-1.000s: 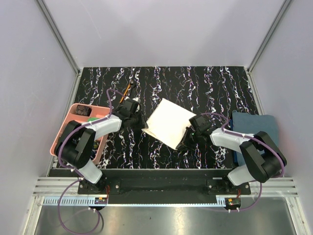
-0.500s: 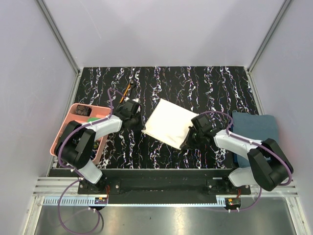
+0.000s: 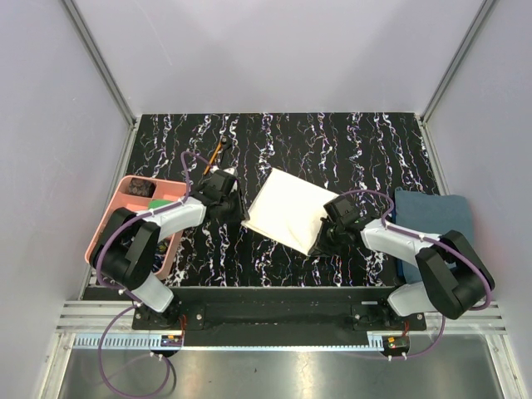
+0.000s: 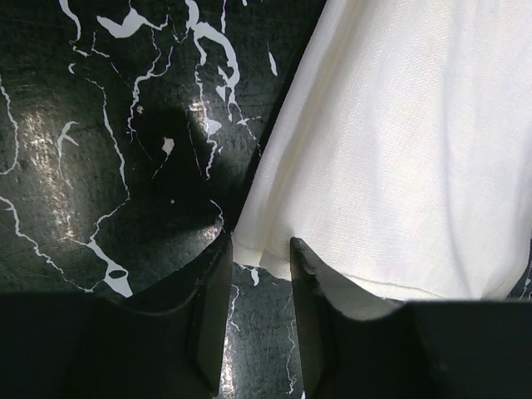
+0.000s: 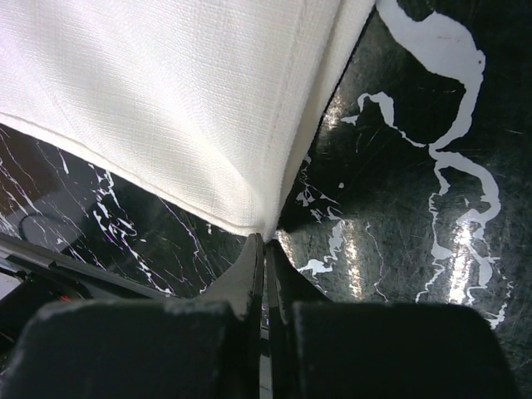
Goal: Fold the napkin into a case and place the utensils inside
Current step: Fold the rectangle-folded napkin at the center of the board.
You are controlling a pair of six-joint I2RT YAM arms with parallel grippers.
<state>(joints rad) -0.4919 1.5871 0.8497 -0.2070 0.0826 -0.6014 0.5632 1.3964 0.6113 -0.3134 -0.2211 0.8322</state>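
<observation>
Pink tray [image 3: 116,209]: dark item [image 3: 139,187], green bit [image 3: 161,200]; napkin [image 3: 287,208] corner in R claw [image 3: 315,247].

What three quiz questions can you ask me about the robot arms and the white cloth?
1. True or false: the napkin is already folded into a narrow strip.
2. Pick one: what lies at the right edge of the table? A, a pink tray. B, a blue-grey towel. C, a spoon.
3. Fill the gap: the right gripper is pinched shut on a ___ of the napkin.

Key: 1, false: it lies folded over in a wide piece. 2, B. 3, corner.
</observation>
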